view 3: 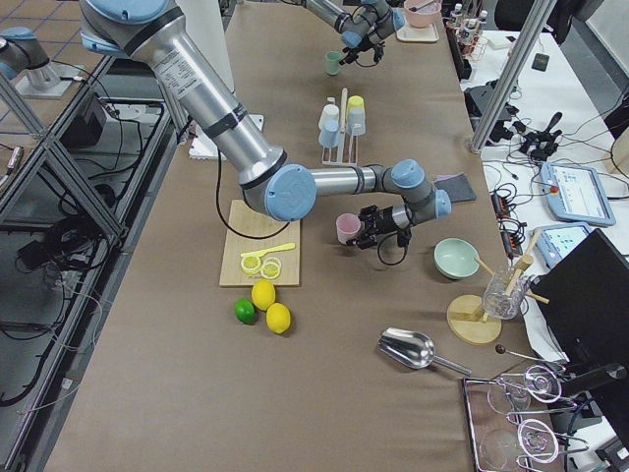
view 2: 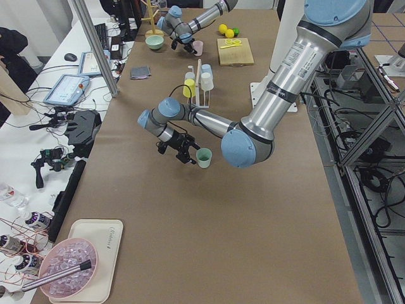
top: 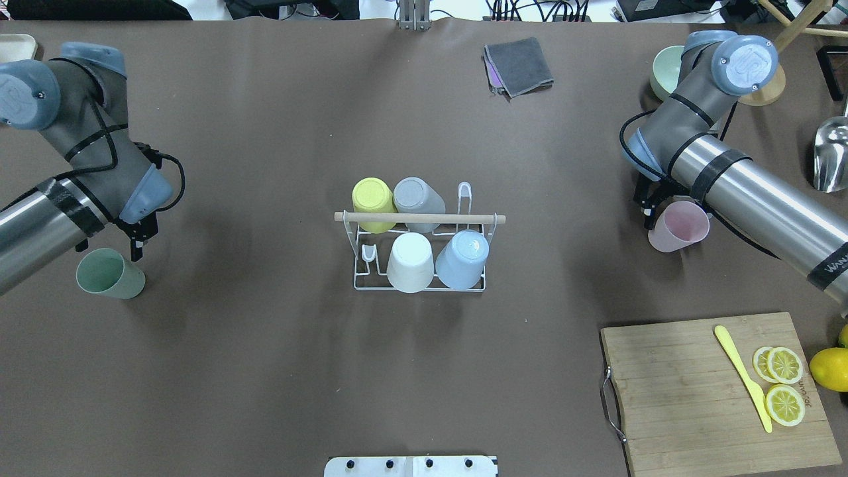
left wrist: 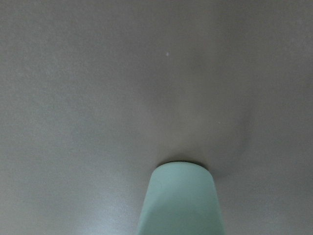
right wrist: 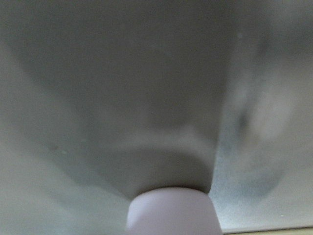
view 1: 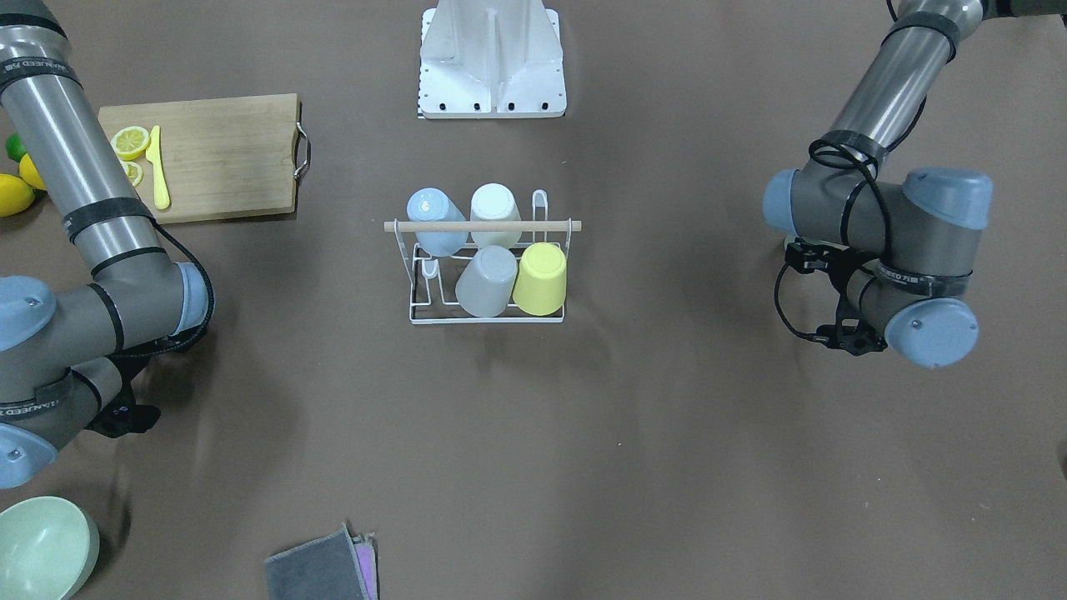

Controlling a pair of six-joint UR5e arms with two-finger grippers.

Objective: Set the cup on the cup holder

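The white wire cup holder (top: 488,233) with a wooden dowel (top: 419,218) stands mid-table. It bears a yellow cup (top: 372,199), a grey cup (top: 417,197), a white cup (top: 409,262) and a blue cup (top: 462,259). Two pegs (top: 466,195) stand bare. My left gripper (top: 137,248) is open by a green cup (top: 109,273), standing on the table far left of the holder; the cup also shows in the left wrist view (left wrist: 180,200). My right gripper (top: 652,212) is open by a pink cup (top: 678,226) far right of the holder, also in the right wrist view (right wrist: 171,211).
A wooden cutting board (top: 689,391) with lemon slices (top: 784,384) and a yellow knife (top: 742,377) lies near right. A lemon (top: 828,368), a metal scoop (top: 831,154), a green bowl (top: 664,71) and a grey cloth (top: 520,64) lie around the right arm.
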